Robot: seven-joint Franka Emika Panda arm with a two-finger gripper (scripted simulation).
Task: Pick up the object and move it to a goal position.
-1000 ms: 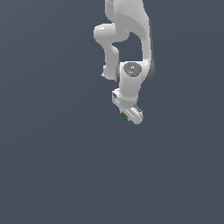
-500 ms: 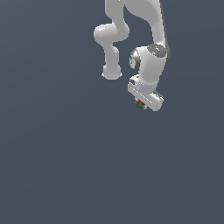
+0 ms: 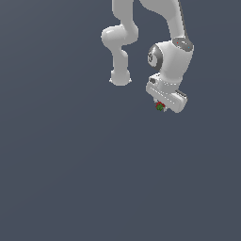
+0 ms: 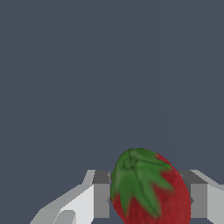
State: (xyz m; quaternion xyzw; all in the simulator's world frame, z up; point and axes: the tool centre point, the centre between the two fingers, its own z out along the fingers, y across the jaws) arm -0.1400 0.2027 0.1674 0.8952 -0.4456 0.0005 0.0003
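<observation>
- One white arm (image 3: 123, 42), upper centre of the exterior view, bent down toward the right.
- One white gripper (image 3: 161, 107), upper right of centre, closed on the fruit.
- One strawberry (image 3: 160, 106): red body, green leafy cap; tiny in the exterior view, probably pinched at mid-body.
- Wrist view: strawberry (image 4: 148, 189) wedged between two grey-padded fingers (image 4: 100, 197), touching both, cap outward.
- Plain dark grey-blue backdrop (image 3: 70, 179) throughout.

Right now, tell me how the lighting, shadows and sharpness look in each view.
Exterior view: flat, even light, no cast shadow on the plain grey ground; the strawberry is only a few coarse pixels under the gripper. Wrist view: strawberry large, soft-edged, evenly lit, between grey fingers; no glare.
</observation>
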